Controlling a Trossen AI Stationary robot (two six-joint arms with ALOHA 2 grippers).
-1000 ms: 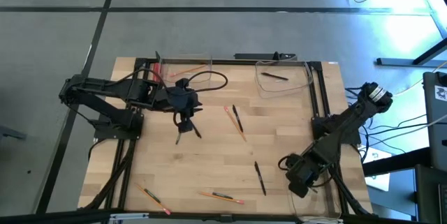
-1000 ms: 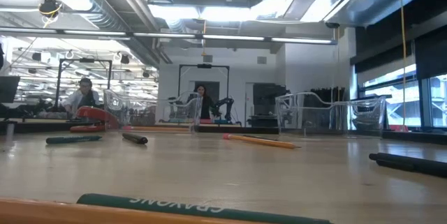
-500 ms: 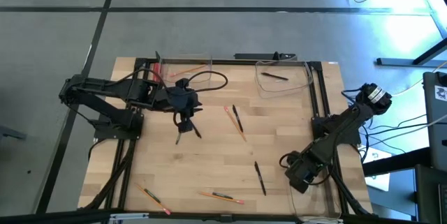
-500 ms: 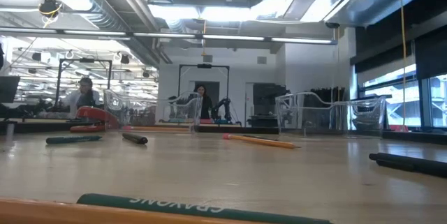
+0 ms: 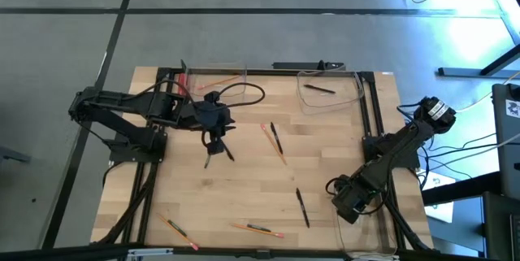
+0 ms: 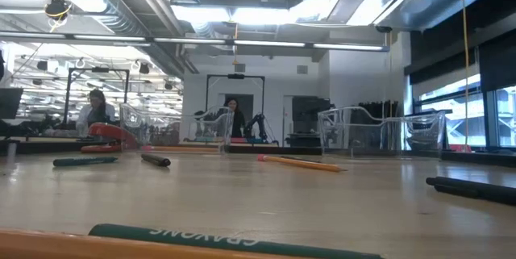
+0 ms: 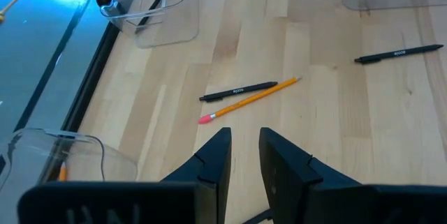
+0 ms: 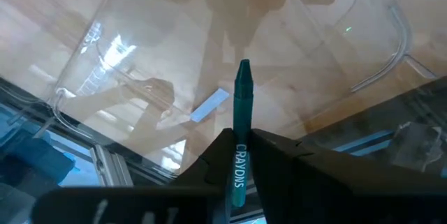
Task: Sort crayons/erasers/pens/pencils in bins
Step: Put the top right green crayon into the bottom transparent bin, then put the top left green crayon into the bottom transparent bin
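Right gripper sits at the table's near right corner over a clear bin, jaws pinched on a green crayon pointing into it. Left gripper hovers over the far left-centre of the table, fingers a small gap apart, holding nothing. One pen and one pencil lie side by side mid-table. More pens and pencils are scattered toward the near edge. Another pen lies in the far right bin.

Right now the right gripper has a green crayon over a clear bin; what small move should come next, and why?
Probably open the right gripper to drop the green crayon. It is pinched between the fingers with its tip already over the floor of the clear bin, so release looks due. The left gripper hangs empty above the table.
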